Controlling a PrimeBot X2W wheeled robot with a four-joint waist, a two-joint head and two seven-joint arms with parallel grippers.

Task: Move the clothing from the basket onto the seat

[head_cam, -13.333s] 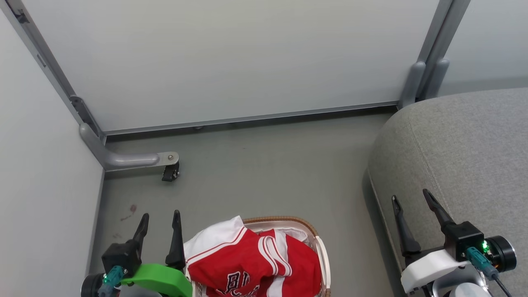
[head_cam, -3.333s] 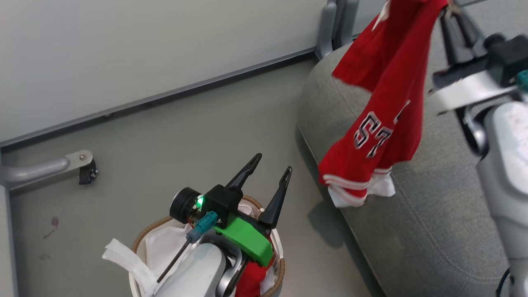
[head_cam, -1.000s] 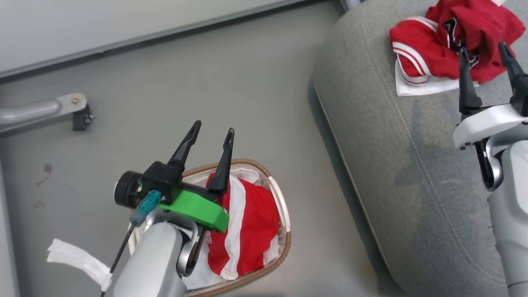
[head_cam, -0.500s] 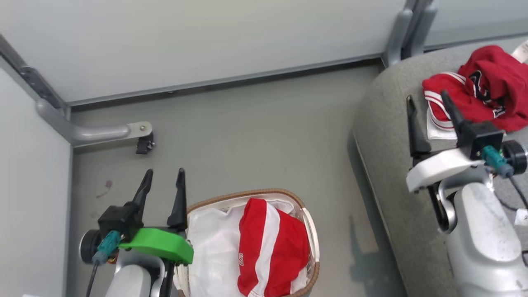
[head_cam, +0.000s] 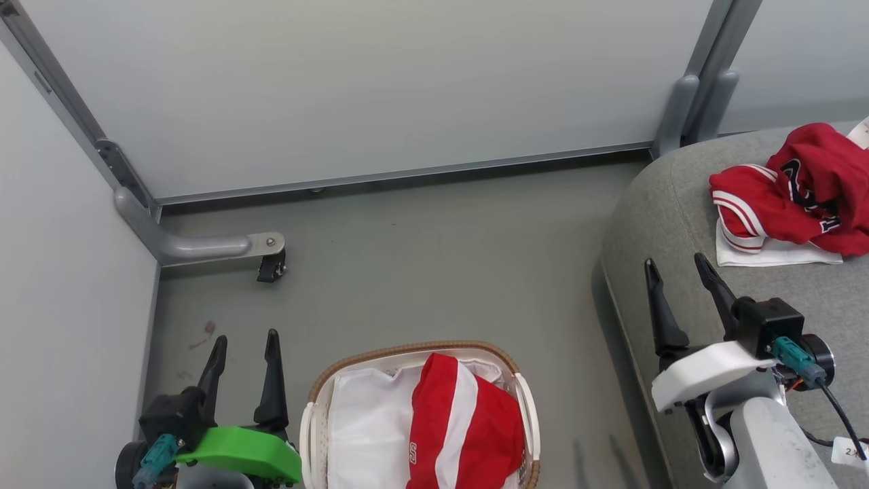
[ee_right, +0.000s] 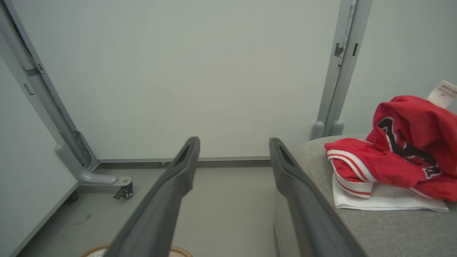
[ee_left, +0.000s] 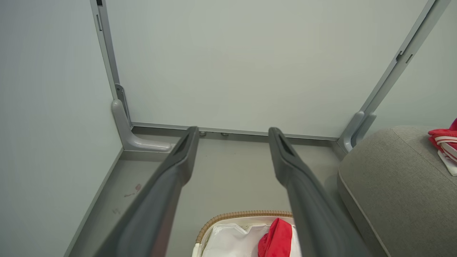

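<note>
- Left end effector (head_cam: 246, 336): low at the left, above the floor (head_cam: 441, 265) just beside the basket (head_cam: 407, 350). Fingers spread, nothing between them. Released.
- Basket: white plastic, brown woven rim, standing on the floor. White liner sheet (head_cam: 366, 421) on its left half. One red garment with a broad white stripe (head_cam: 475, 428) is bunched on its right half, piled up toward the far rim.
- Writing there: a single white "S" near the garment's lower left edge. Nothing more of the word is visible.
- Sofa (head_cam: 679, 204): grey, well apart from the basket, with bare floor between them.
- Right end effector (head_cam: 675, 259): over the sofa's near edge, fingers apart, empty. Released. It is clear of the cloth beyond it.
- Second red garment (head_cam: 801, 197): crumpled on the sofa cushion, its white trim spread flat beneath. It has black lettering outlined in white, folded over itself, so no letters can be read for sure. A white tag (ee_right: 442, 93) stands up at its top, the print too small to read.

Step in hand, as I judge it: about half done. One piece is delivered, one is waiting, and both arms are free.

Next move calls for reaching down into the basket and pinching the red cloth at its high fold. The grasp must stay clear of the liner sheet so that it is not lifted too. Then lift high enough to clear the rim and carry it across to the sofa.
</note>
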